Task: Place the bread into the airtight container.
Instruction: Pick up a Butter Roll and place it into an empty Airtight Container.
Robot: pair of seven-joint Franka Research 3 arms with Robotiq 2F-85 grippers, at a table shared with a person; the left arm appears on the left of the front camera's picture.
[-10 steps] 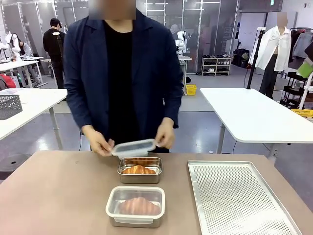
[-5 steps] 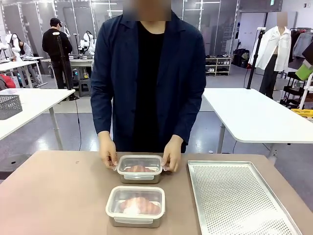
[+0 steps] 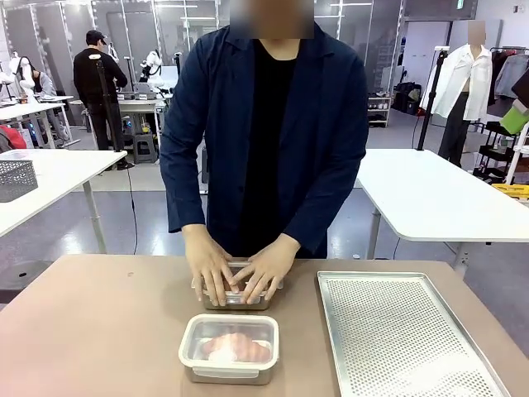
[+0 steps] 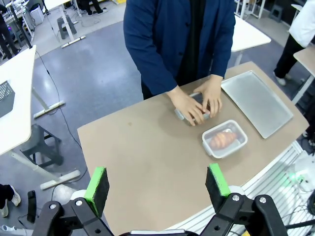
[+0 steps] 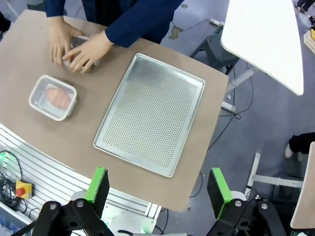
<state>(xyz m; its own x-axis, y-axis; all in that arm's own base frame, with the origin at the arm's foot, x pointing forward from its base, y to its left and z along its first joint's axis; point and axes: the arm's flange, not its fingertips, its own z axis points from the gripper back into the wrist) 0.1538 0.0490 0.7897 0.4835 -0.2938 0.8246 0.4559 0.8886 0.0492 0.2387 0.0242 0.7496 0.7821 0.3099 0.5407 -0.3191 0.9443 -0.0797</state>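
Two steel airtight containers sit mid-table. The near container (image 3: 230, 348) (image 4: 224, 139) (image 5: 52, 97) has its clear lid on, with a croissant (image 3: 236, 347) visible through it. On the far container (image 3: 240, 304) (image 4: 179, 114) (image 5: 81, 38), the person's hands (image 3: 240, 277) press flat on the lid and hide the bread inside. My left gripper (image 4: 157, 184) is open, high above the table's near-left corner. Open as well, my right gripper (image 5: 157, 187) hangs above the table's right front edge. Neither holds anything.
A perforated metal baking tray (image 3: 405, 339) (image 5: 150, 113) (image 4: 256, 101) lies on the right half of the brown table (image 3: 99, 331). The person stands at the far edge. White tables stand beyond on both sides.
The person set the clear lid onto the far container over its croissant, then moved both hands from the container's sides onto the lid and leaned in. The near container stayed still.
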